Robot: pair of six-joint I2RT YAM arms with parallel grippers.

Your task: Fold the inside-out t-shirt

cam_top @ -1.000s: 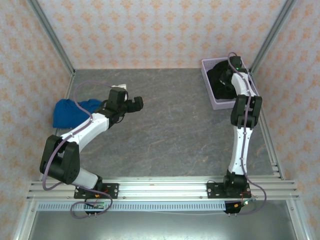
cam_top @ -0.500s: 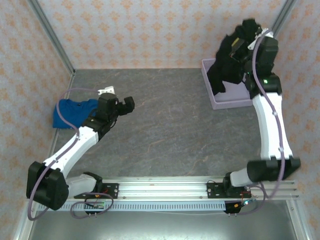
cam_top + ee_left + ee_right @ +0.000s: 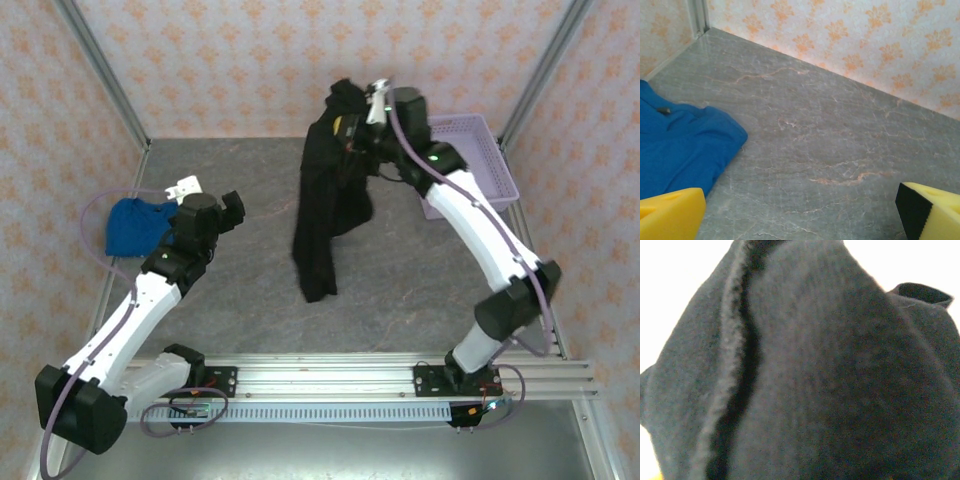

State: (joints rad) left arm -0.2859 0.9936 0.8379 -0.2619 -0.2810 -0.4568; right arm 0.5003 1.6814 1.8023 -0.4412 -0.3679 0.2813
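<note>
Right gripper [image 3: 355, 125], upper centre of the overhead view: its jaws are buried in black cloth and cannot be made out, but the shirt [image 3: 325, 200] hangs from it, so it is taken as clamped on a bunched top edge. In the right wrist view dark fabric with a raised seam running down its left half lies right against the lens.

The shirt hangs as a long, narrow, twisted column from the gripper down to the centre of the frame. Whether its lower end touches the table [image 3: 420, 270] cannot be told. It is clear of the lavender basket [image 3: 495, 160] at upper right.

Left gripper [image 3: 232, 208], left of centre: jaws wide apart and holding nothing. In its wrist view the yellow pads [image 3: 670, 212] sit at the two bottom corners with bare table between them. A blue cloth [image 3: 140, 222] lies just beside it at the left edge, well apart from the shirt.

Step in hand, as judged: carrying the shirt over the open table, ahead of any folding. No fold is made yet.

Next move, as judged: lower the shirt onto the middle of the table and spread it flat. This calls for the free left gripper to take a second edge, since a single grip leaves the cloth roped.
</note>
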